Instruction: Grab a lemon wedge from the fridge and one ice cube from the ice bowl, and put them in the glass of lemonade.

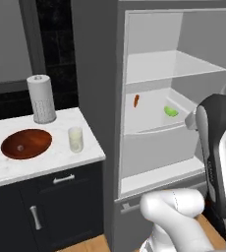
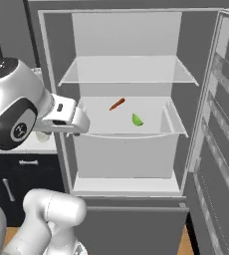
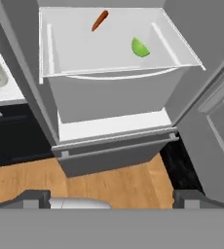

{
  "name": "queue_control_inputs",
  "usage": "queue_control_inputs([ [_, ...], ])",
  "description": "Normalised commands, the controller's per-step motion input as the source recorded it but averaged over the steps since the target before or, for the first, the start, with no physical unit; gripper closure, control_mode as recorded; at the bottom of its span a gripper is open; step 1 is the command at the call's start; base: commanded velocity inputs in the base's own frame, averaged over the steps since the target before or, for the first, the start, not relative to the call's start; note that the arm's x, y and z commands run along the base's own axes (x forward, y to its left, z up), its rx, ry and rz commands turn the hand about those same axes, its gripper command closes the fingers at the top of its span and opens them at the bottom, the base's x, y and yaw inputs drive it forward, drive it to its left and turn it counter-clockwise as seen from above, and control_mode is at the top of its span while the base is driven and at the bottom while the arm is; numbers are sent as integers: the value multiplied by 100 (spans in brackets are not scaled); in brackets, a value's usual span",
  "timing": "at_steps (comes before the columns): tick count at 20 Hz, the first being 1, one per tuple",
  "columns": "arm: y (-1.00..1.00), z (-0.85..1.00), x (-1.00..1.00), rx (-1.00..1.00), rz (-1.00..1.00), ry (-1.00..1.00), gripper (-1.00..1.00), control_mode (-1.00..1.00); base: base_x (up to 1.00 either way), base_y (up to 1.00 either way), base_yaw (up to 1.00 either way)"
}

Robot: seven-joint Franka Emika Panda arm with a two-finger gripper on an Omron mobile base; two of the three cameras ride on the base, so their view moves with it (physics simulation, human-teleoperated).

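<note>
- Left base view: fridge (image 1: 110, 74) stands open. Lemon wedge (image 1: 171, 111) lies on the white middle shelf, toward its right side, well apart from the orange-red stick (image 1: 136, 101) at the back left. On the counter (image 1: 46, 162) to the left: glass of lemonade (image 1: 75, 139), with the ice bowl (image 1: 26, 143) beside it and the paper-towel roll (image 1: 41, 98) behind.
- Right base view: wedge (image 2: 137, 119) sits alone on bare shelf, nothing touching it. The hand is at the fridge's left edge, level with that shelf; fingers not visible here.
- Hand view: gripper (image 3: 112, 198) is spread fully wide and empty, the two tips far apart at the bottom edge. Wedge (image 3: 140, 47) lies ahead, right of centre.
- Handling, judged: very light, soft, rind likely slick; it could skid on the smooth shelf. Pinch across its thick middle, gently.
</note>
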Motion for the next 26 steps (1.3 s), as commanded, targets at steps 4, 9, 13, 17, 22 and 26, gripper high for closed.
queue_control_inputs([
  [4,0,0,0,0,0,0,-100,100,10,-72,38],
  [9,0,0,0,0,0,0,-100,100,0,-45,23],
  [13,0,0,0,0,0,0,-100,100,0,-52,5],
  [17,0,0,0,0,0,0,-100,100,0,-43,8],
  [22,0,-4,1,0,2,0,-100,-100,7,-2,6],
  [26,0,-30,12,0,10,-2,-100,-100,0,0,0],
])
